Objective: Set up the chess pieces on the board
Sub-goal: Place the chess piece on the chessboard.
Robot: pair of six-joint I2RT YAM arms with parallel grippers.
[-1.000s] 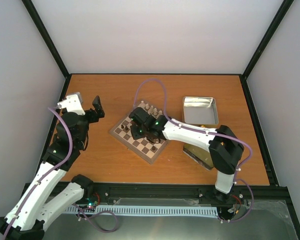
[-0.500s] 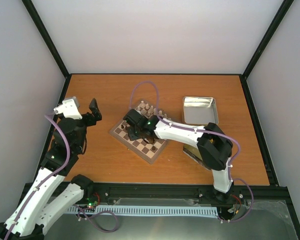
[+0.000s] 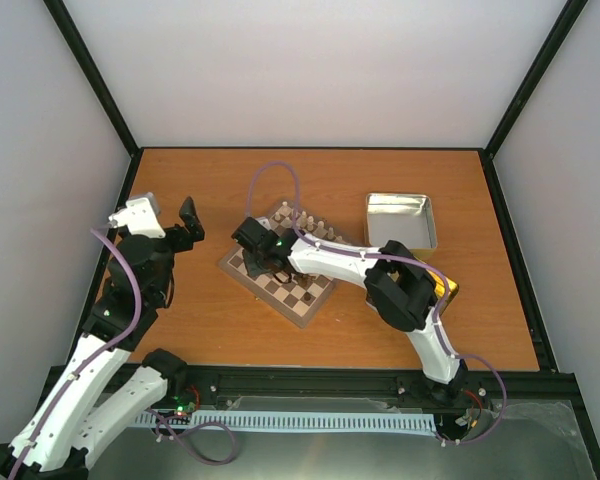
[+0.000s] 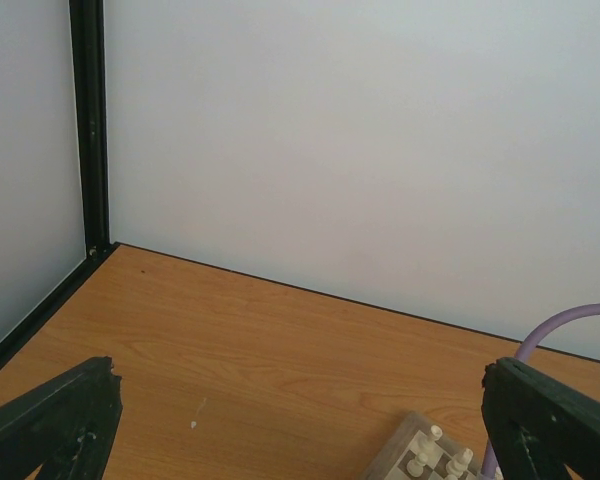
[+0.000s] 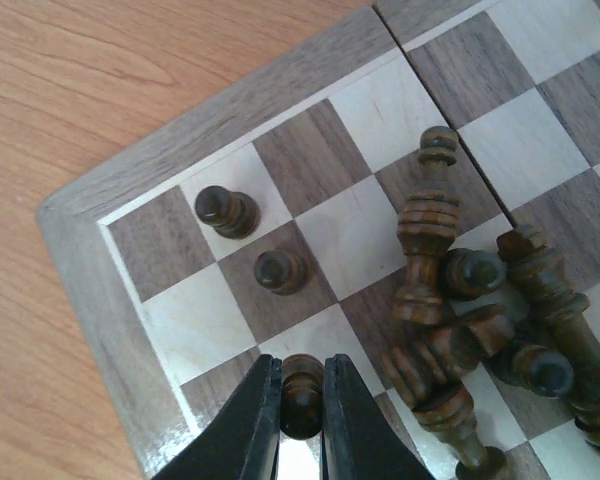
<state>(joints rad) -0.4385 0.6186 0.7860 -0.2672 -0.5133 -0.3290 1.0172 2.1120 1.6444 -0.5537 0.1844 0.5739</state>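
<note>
The board (image 3: 280,272) lies tilted at mid-table. My right gripper (image 5: 301,405) is shut on a dark chess piece (image 5: 302,388), held just above the board's (image 5: 130,220) left corner squares. Two dark pawns (image 5: 226,211) (image 5: 282,271) stand upright on neighbouring squares there. A heap of dark chess pieces (image 5: 450,320) lies toppled to the right of my fingers. In the top view the right gripper (image 3: 257,252) hangs over the board's left part. My left gripper (image 3: 180,222) stands open, raised off the table left of the board, nothing between its fingers (image 4: 55,420).
Cream chessmen (image 3: 302,217) line the board's far edge, and a few show in the left wrist view (image 4: 435,462). An open metal tin (image 3: 400,220) sits right of the board, with a second tin (image 3: 435,290) under the right arm. Black frame posts edge the table.
The right arm has come down toward the board's left corner with the dark piece still in its fingers. The left arm shifted slightly a second ago and has held since.
</note>
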